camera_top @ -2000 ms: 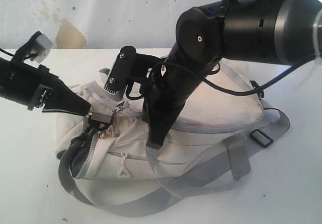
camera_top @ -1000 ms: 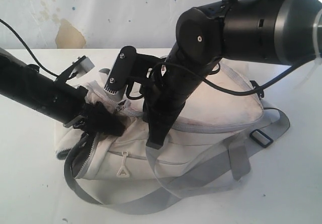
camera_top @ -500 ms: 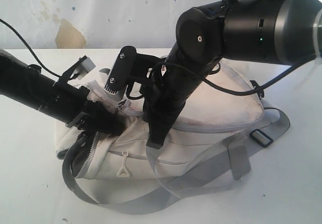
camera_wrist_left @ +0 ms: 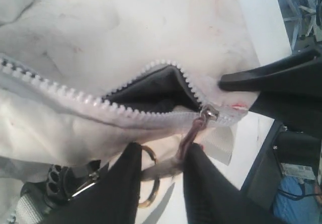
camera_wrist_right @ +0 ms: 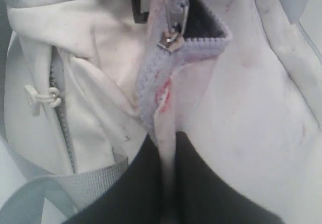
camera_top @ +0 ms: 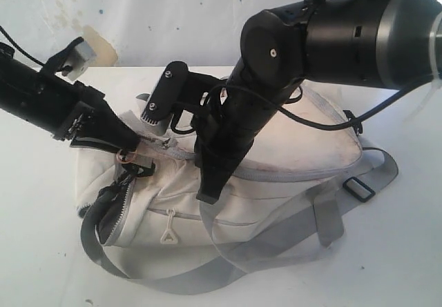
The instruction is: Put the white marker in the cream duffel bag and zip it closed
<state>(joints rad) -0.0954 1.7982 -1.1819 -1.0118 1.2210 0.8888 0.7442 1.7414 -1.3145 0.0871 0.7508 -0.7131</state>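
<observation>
The cream duffel bag (camera_top: 297,141) lies on its side on the white table, its top zip partly open over dark lining (camera_wrist_left: 156,90). My left gripper (camera_top: 131,145) is at the bag's left end. Its fingers (camera_wrist_left: 161,151) are partly open around the brownish zipper pull (camera_wrist_left: 188,136) that hangs from the metal slider (camera_wrist_left: 209,112). My right gripper (camera_top: 207,193) reaches down over the middle of the bag and is shut (camera_wrist_right: 167,138) on a fold of cream fabric beside the zipper tape (camera_wrist_right: 146,90). The white marker is out of view.
A grey shoulder strap (camera_top: 276,241) loops over the table in front of the bag, with a black buckle (camera_top: 359,188) at the right. A gold ring (camera_wrist_left: 151,183) hangs by the left fingers. The front pocket has a white zip tab (camera_top: 168,234). The bulky right arm (camera_top: 345,31) spans above the bag.
My left gripper is partly open around the zipper pull and has drawn back up and to the left from the bag's end. The right gripper has kept its pinch in place.
</observation>
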